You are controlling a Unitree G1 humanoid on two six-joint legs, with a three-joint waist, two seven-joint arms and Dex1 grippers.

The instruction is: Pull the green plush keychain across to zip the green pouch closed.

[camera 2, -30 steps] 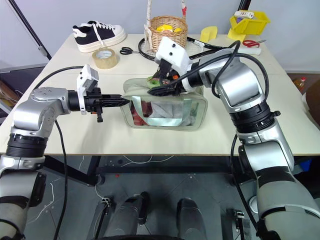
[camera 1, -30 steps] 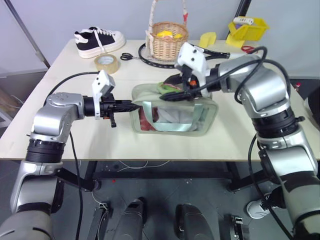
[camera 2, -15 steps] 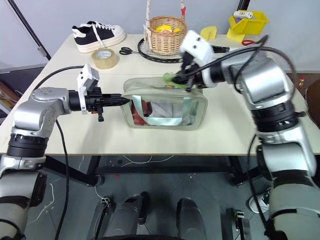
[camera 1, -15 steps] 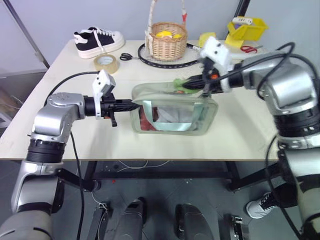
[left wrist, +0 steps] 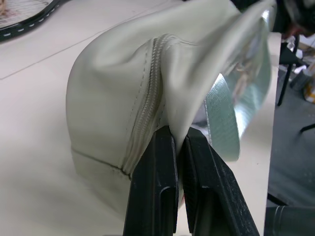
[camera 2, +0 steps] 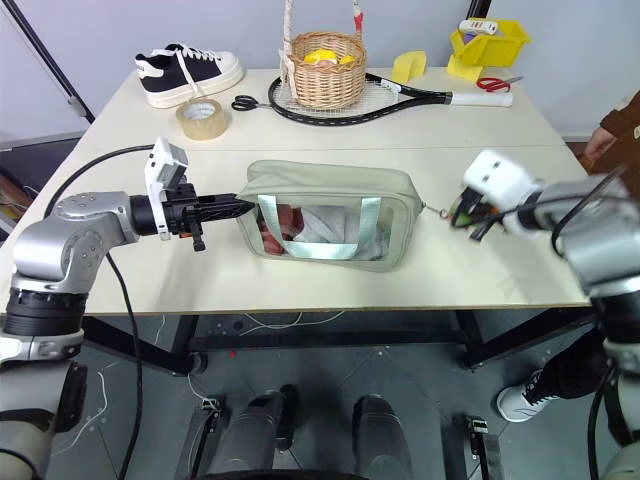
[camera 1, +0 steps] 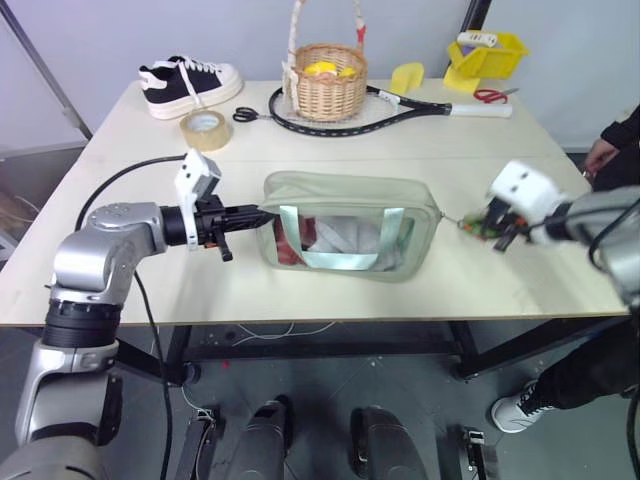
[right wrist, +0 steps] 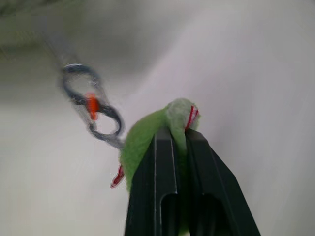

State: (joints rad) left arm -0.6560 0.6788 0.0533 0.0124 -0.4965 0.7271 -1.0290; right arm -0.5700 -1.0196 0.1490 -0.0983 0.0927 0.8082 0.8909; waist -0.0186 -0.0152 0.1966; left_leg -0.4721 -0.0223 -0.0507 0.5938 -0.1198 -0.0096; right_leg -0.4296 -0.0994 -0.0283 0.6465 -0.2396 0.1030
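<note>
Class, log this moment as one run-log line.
left gripper: shut on green pouch | right gripper: shut on green plush keychain | zipper: closed

Both arms are clad in silver-grey metallic shells with black joint rings. A white boxy camera housing is mounted on each wrist. The left gripper [camera 1: 262, 212] and right gripper [right wrist: 178, 142] are each fitted with two slim black fingers. A black cable [camera 1: 118, 178] is looped off the left forearm.
</note>
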